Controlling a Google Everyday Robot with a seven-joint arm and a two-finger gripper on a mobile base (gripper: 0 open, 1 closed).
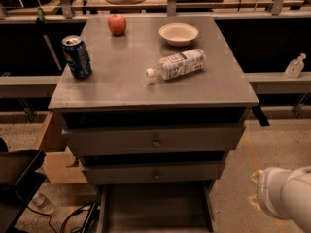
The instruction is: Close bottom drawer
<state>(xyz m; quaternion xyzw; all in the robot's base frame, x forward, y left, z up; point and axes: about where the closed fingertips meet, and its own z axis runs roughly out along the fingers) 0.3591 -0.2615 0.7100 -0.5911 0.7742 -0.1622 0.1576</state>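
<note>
The grey cabinet (155,89) has three drawers. The bottom drawer (155,208) is pulled far out toward me. Its bare grey inside shows between its side walls, and its front and knob are below the picture edge. The middle drawer (154,173) and the top drawer (154,141) stick out a little, each with a small dark knob. My gripper (253,191) is at the lower right, just right of the open bottom drawer and apart from it. It is mostly hidden behind the white arm (286,198).
On the cabinet top stand a blue soda can (77,57), a red apple (117,24) and a white bowl (178,33), with a plastic water bottle (177,64) lying on its side. A cardboard box (56,159) and a dark chair (17,183) are at the left.
</note>
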